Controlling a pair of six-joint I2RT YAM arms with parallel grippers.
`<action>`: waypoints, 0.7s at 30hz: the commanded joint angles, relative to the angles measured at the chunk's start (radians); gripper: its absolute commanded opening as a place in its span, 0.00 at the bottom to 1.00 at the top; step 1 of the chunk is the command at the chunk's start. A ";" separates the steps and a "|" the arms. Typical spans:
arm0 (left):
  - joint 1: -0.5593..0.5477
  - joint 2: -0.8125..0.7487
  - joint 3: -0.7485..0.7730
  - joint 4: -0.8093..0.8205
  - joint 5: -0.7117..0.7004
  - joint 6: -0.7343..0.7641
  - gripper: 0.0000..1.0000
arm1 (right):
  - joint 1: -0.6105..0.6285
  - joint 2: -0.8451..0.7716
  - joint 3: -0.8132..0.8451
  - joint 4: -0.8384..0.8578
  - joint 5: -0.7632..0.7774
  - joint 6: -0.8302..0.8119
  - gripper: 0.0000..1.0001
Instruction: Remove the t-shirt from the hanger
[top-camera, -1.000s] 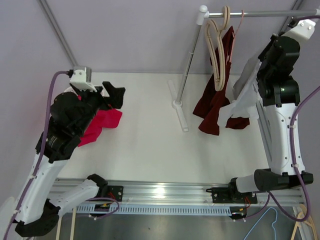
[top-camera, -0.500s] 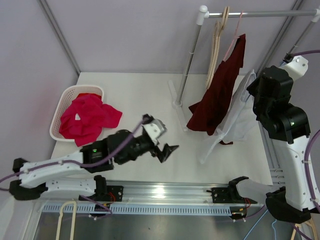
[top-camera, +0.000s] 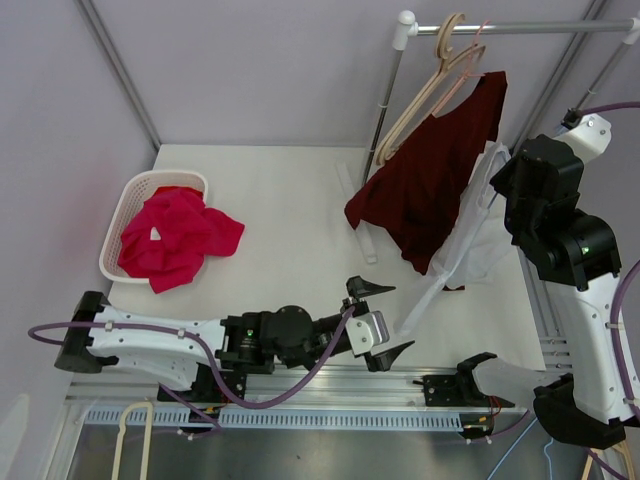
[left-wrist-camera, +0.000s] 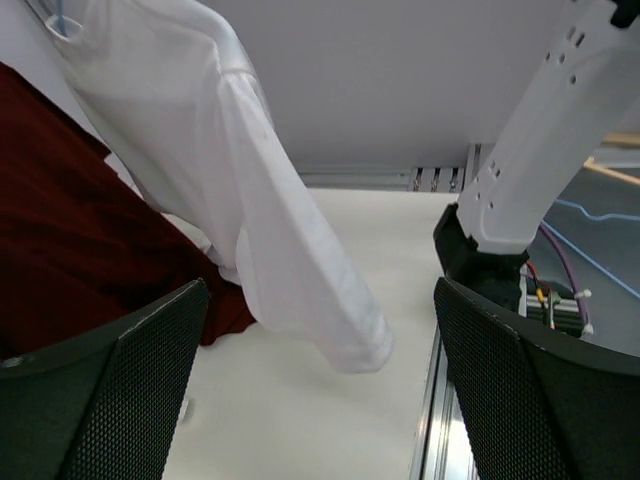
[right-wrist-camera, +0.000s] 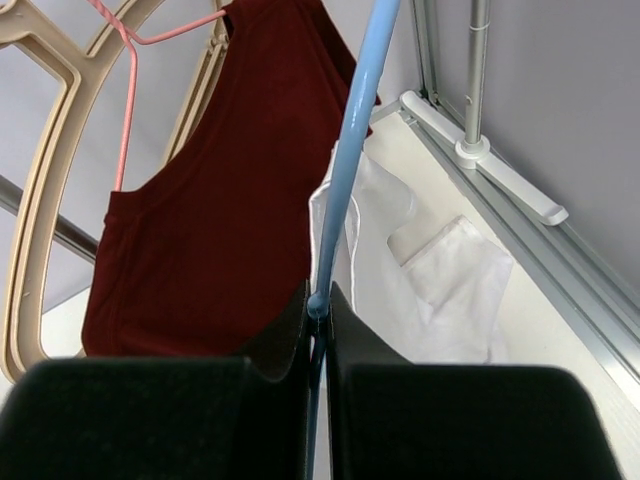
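Left gripper (top-camera: 393, 318) swung near limp t-shirt (left-wrist-camera: 270, 200); right gripper (right-wrist-camera: 318, 300) pinches blue hanger (right-wrist-camera: 350, 150).

The left arm (top-camera: 150, 335) and right arm (top-camera: 592, 320) are built of white link shells joined by black joint housings. Purple cables (top-camera: 45, 329) are routed along both, seen at 8 o'clock and 3 o'clock in the top view. The left fingers (left-wrist-camera: 120, 400) are faced with black mesh-textured pads; the right fingers (right-wrist-camera: 150, 420) are plain matt black.
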 joint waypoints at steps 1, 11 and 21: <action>-0.003 0.026 0.034 0.129 0.005 0.027 0.99 | 0.007 -0.024 -0.006 0.039 0.022 0.007 0.00; 0.103 0.213 0.211 0.042 -0.026 -0.084 0.98 | 0.016 -0.051 -0.022 0.065 -0.012 0.015 0.00; 0.106 0.276 0.372 -0.104 -0.251 -0.122 0.01 | 0.016 -0.044 -0.026 0.077 -0.041 -0.002 0.00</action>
